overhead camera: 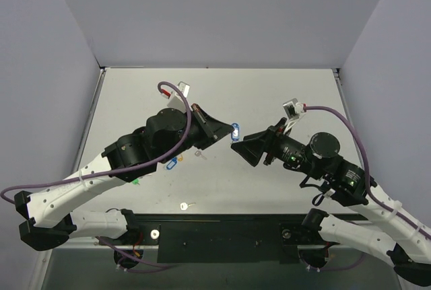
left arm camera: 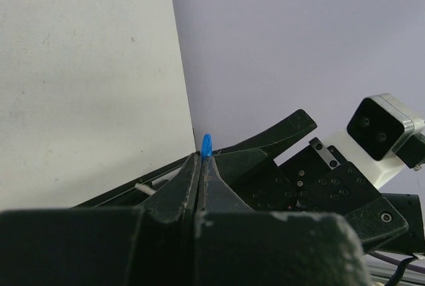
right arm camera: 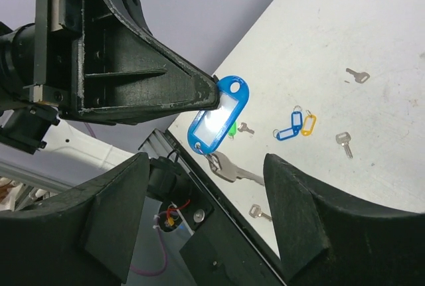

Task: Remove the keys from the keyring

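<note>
**Left clamped on blue tag, right open just short of it**

Jaws of the left gripper (right arm camera: 214, 95) are pinched tight on the top edge of the keyring (right arm camera: 219, 112), holding it in the air over the table. In the left wrist view only a blue sliver shows above the closed fingertips. The silver key (right arm camera: 230, 168) hangs at the tag's lower end. The ring itself is too thin to make out. Jaws of the right gripper (overhead camera: 240, 153) are spread wide with the hanging key between them. They face the tag, close but not touching.

The table (overhead camera: 283, 95) has a matte off-white top with faint specks. Lying on it:
- a smaller blue tag (right arm camera: 289, 131) just beside an orange tag (right arm camera: 308, 124)
- a green tag (right arm camera: 233, 129), mostly hidden behind the held one
- two loose keys (right arm camera: 343, 143), well apart
- a pale-headed key (overhead camera: 185, 205) near the front edge

A black rail (overhead camera: 215, 239) runs along the near edge. Plain pale lavender walls (overhead camera: 215, 14) close three sides.
</note>
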Controlling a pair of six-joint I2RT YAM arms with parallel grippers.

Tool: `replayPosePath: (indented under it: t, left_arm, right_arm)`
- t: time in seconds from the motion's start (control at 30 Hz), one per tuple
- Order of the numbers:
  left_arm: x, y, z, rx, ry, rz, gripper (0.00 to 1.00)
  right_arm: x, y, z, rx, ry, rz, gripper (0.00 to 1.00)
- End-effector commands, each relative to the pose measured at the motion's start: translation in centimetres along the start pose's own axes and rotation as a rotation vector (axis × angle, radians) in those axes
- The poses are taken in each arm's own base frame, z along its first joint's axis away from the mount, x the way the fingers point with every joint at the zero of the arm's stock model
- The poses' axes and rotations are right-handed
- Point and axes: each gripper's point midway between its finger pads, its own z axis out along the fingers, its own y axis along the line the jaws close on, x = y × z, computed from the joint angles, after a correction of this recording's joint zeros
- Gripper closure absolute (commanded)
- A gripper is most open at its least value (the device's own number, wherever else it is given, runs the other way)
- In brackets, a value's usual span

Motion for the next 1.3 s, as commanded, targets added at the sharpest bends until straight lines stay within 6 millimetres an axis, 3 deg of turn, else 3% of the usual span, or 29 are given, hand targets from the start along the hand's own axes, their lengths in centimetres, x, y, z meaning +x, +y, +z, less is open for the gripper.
replayPosePath:
  t: [0.0, 0.57, 0.83, 1.27]
  left_arm:
    - [-1.0, -1.7, -0.5, 0.065, -0.037, -0.033, 1.00]
    - [-1.5, -1.6, -0.9, 0.070, -0.065, -0.026, 1.00]
    - [-1.6, -1.5, -1.0, 0.071, -0.071, -0.026, 1.00]
    - [-1.6, -1.0, -0.7, 0.054, -0.078, -0.013, 1.00]
  right_arm:
    - [-1.2, 0.6, -0.1, 0.003, -0.018, -0.045, 0.38]
    - [-0.6, 0.3, 1.3, 0.028, 0.053, -0.086, 0.51]
    - [-0.2, 0.5, 1.8, 0.019, 0.073, -0.086, 0.69]
    - [-0.2, 0.6, 1.7, 0.015, 0.088, -0.099, 0.80]
